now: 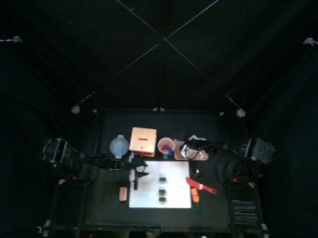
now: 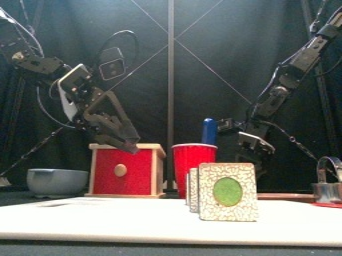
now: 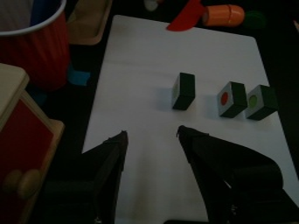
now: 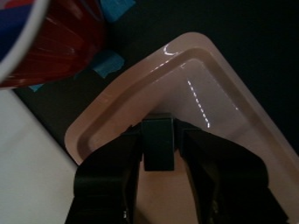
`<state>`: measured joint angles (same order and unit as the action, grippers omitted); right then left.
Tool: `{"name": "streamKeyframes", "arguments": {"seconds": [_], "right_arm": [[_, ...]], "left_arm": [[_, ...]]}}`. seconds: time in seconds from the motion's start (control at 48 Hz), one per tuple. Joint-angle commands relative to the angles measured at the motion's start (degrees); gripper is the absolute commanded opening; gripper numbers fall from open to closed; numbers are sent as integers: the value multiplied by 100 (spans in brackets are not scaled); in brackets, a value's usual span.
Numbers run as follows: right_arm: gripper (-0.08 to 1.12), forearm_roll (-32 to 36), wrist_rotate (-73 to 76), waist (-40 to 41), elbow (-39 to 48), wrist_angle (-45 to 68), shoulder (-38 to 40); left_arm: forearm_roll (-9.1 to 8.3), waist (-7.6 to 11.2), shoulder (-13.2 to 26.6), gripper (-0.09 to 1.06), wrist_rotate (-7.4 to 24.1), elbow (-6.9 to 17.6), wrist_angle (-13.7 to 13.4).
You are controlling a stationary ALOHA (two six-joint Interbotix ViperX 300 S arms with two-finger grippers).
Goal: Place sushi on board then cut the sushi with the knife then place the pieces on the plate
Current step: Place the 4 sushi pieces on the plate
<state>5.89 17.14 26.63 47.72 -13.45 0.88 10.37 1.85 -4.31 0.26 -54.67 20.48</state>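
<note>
Front view: sushi piece [image 2: 227,192] nearest, upright on white board [image 2: 120,222]. Left wrist view: left gripper [image 3: 152,136], fingers spread and empty, above the board's three pieces [image 3: 184,90]. Right wrist view: right gripper [image 4: 159,131], fingers pinching held piece [image 4: 158,150] over pink plate [image 4: 205,83], beside the board.

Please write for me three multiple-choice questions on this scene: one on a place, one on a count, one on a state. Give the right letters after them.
1. Above what does the right pincer hang?
A) the pink tray
B) the blue-grey bowl
C) the wooden box

2. How many sushi pieces stand on the white board?
A) one
B) three
C) five

3. In what state is the left pincer?
A) open and empty
B) shut on the red knife
C) shut on a sushi piece

Answers:
1 A: the right wrist view shows the tray under the pincer and the dark piece that it grips.
2 B: the left wrist view shows three.
3 A: its jaws stand apart above the board, with nothing between them.
</note>
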Motion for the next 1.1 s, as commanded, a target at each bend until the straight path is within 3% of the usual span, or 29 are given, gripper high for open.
{"name": "streamKeyframes", "arguments": {"seconds": [0.021,0.146,0.396,0.583,0.792,1.104], "right_arm": [[81,0,-9,18,-105,-9,62],[86,18,-18,9,-105,-88,264],[86,0,-9,-123,-141,-536,1081],[86,-352,0,-853,-149,-589,1564],[86,-949,-26,-1863,-211,-35,1371],[86,-976,-9,-2760,-475,316,844]], "left_arm": [[-18,-26,-26,86,9,62,26],[-9,-26,-26,86,9,62,18],[-9,-26,-26,86,0,88,18],[0,-26,-26,86,-9,88,26],[9,-88,-26,86,-9,105,26],[9,-97,-26,86,-9,79,18]]}}
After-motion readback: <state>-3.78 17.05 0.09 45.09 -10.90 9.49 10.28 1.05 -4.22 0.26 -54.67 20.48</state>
